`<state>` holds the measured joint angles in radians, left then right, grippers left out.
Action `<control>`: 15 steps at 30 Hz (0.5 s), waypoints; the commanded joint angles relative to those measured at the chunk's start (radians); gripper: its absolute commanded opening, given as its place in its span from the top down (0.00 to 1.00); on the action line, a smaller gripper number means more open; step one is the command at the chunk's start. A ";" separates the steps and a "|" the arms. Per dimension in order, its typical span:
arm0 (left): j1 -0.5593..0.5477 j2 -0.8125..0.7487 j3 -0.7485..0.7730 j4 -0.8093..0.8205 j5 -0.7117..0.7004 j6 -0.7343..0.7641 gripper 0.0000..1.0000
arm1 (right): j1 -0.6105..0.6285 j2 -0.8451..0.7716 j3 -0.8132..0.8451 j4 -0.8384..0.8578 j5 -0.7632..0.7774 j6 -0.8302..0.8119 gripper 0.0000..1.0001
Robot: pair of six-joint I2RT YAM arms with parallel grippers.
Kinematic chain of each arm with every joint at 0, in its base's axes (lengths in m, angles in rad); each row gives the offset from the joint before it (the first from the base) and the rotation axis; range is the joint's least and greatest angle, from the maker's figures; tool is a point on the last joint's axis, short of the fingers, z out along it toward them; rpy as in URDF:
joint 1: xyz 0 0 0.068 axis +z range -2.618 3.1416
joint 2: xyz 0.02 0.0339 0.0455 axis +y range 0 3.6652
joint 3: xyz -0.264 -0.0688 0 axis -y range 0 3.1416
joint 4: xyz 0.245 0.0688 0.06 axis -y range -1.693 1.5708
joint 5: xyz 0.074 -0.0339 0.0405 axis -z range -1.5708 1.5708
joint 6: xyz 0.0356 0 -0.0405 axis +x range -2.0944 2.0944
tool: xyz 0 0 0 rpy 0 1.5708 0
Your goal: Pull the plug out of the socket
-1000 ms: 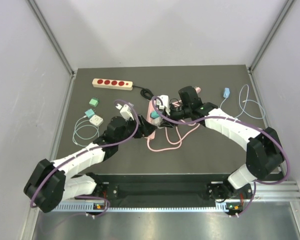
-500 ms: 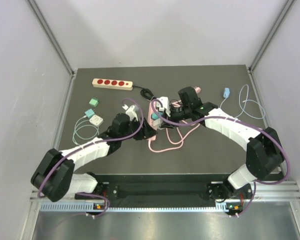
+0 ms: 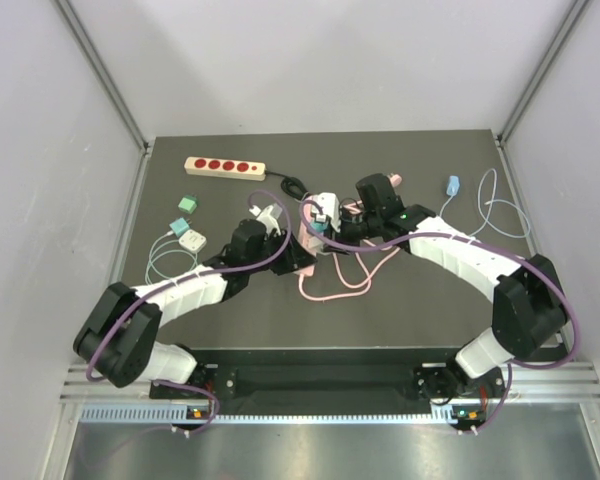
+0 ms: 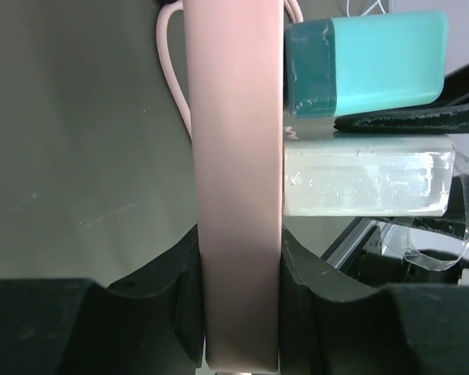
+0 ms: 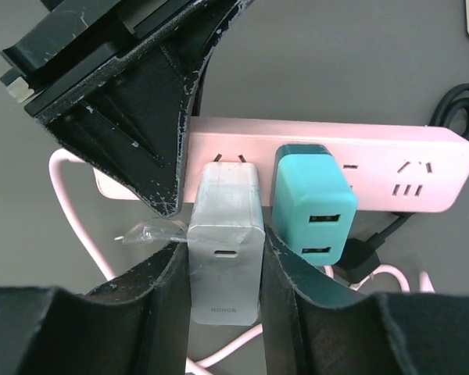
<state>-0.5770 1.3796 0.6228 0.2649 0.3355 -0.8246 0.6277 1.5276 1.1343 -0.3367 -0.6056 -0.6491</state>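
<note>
A pink power strip [image 3: 304,240], the socket, lies mid-table with a white plug [image 3: 325,207] and a teal USB charger [image 3: 319,229] standing in it. My left gripper [image 4: 238,258] is shut on the strip's [image 4: 234,156] near end, pads flat on both long sides. The white plug [image 4: 367,183] and teal charger [image 4: 367,58] jut from its face on the right. My right gripper [image 5: 225,266] is shut on the white plug [image 5: 227,234], beside the teal charger [image 5: 313,207]. The plug's base sits against the strip [image 5: 391,164]. The left gripper's fingers [image 5: 133,94] loom just left of it.
A beige strip with red sockets [image 3: 225,166] lies at the back left, its black cable [image 3: 292,185] running toward the pink strip. A green adapter [image 3: 187,203] and a white adapter [image 3: 191,240] with a cable sit left. Pink cable loops [image 3: 330,285] lie in front. A blue plug [image 3: 452,184] is back right.
My left arm has swung right to the pink strip and its jaws have closed on the strip's end. The right gripper has stayed shut on the white plug.
</note>
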 commanded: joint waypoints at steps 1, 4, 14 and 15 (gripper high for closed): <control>0.022 -0.007 0.005 -0.035 -0.147 -0.073 1.00 | 0.021 -0.041 0.051 0.108 0.015 0.046 1.00; 0.022 -0.001 0.011 -0.090 -0.219 -0.116 1.00 | 0.033 -0.041 0.055 0.120 0.053 0.095 1.00; 0.049 -0.050 -0.041 0.002 -0.115 -0.056 1.00 | -0.061 -0.037 0.071 0.048 -0.138 0.046 1.00; 0.054 -0.069 -0.049 0.008 -0.112 -0.051 1.00 | -0.071 -0.040 0.071 0.048 -0.147 0.049 1.00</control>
<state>-0.5415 1.3792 0.5938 0.1688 0.1951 -0.9112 0.5995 1.5257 1.1355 -0.3115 -0.6476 -0.5819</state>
